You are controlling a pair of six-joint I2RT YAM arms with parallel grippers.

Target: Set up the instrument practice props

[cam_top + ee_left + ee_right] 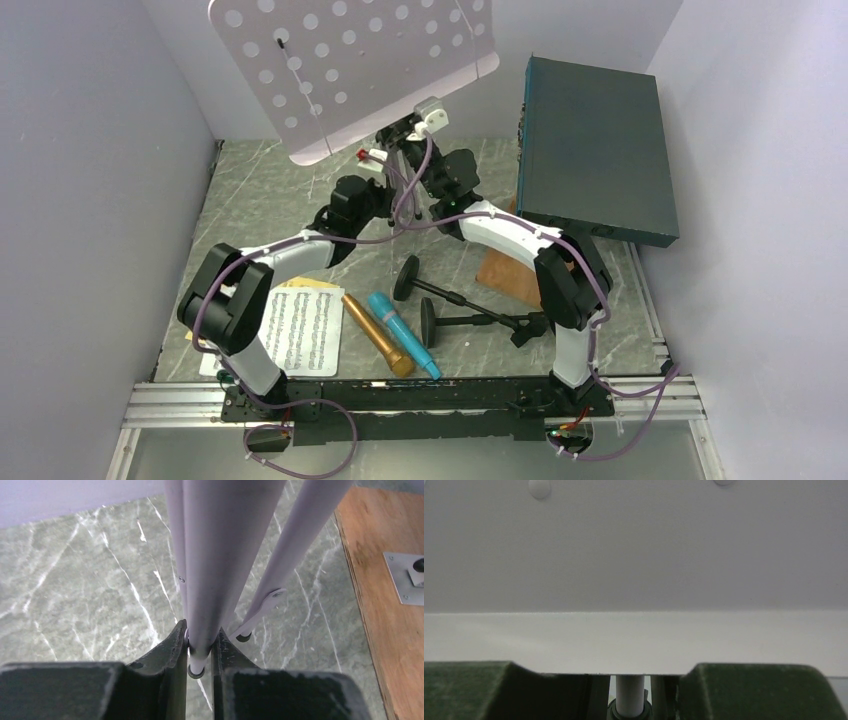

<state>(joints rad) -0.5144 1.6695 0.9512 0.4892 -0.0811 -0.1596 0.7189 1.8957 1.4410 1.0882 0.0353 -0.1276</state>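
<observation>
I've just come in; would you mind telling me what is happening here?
The robot is working on the music stand. The left gripper is clamped on one silver tripod leg, and the jaws of the right gripper straddle the post under the perforated desk; whether they grip is unclear. The sheet music, gold microphone, blue microphone and two black mic holders lie on the table, not yet set up.
</observation>
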